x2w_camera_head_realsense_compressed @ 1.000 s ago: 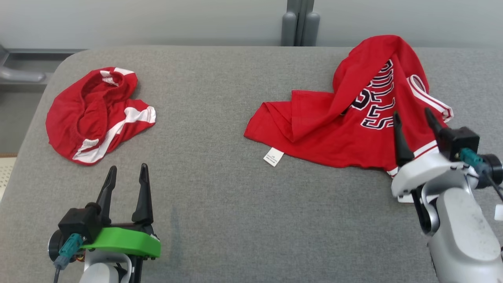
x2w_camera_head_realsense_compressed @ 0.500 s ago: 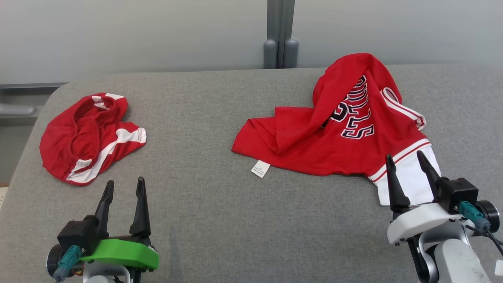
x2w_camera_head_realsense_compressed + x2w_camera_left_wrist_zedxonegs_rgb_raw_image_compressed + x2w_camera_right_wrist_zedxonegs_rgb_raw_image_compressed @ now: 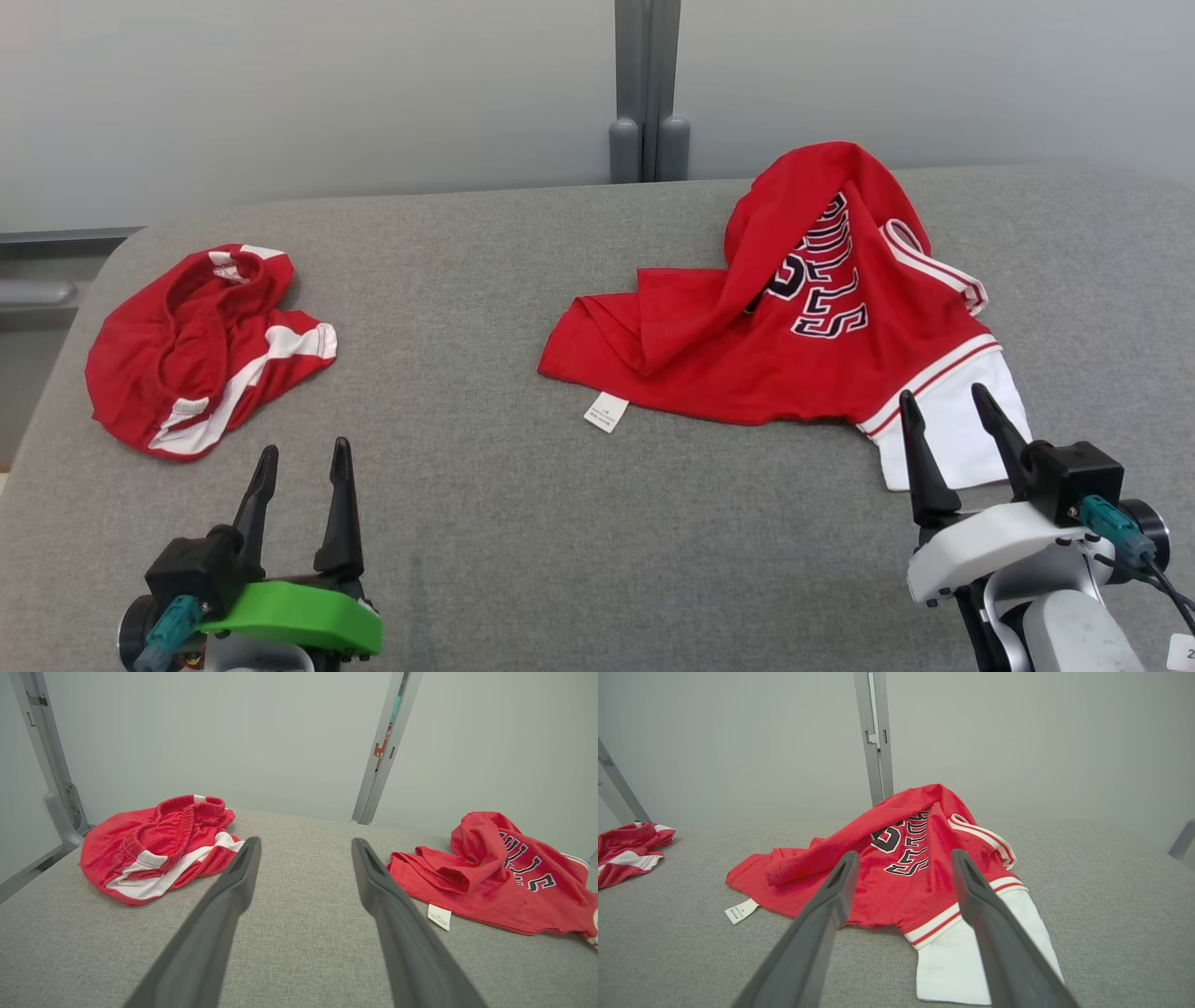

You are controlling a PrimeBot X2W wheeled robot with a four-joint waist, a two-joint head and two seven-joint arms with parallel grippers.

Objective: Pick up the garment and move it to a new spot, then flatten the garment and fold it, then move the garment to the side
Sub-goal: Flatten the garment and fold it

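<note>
Two red garments are seen on the grey desk [image 3: 523, 523] in the head view. A crumpled jersey [image 3: 747, 364] lies at the far right and bunched shorts [image 3: 187, 345] at the far left, well apart. The jersey's white sleeve [image 3: 957, 448] is spread toward the near right, and a white label [image 3: 605, 412] lies at its near left hem. The left pincer [image 3: 305, 446] is held wide and empty at the near left, close to the shorts but apart from them. The right pincer [image 3: 941, 392] is held wide, its tips in front of the white sleeve; contact cannot be judged.

In the left wrist view, the left pincer [image 3: 306, 841] is spread wide over bare desk [image 3: 299, 933], with the shorts [image 3: 154, 844] to its left and the jersey [image 3: 490, 882] to its right.

In the right wrist view, the right pincer [image 3: 905, 853] is spread wide with nothing gripped. The jersey [image 3: 896, 886] is seen between its fingers, the white sleeve [image 3: 952, 961] nearest, and the shorts [image 3: 626, 854] at the far left.
</note>
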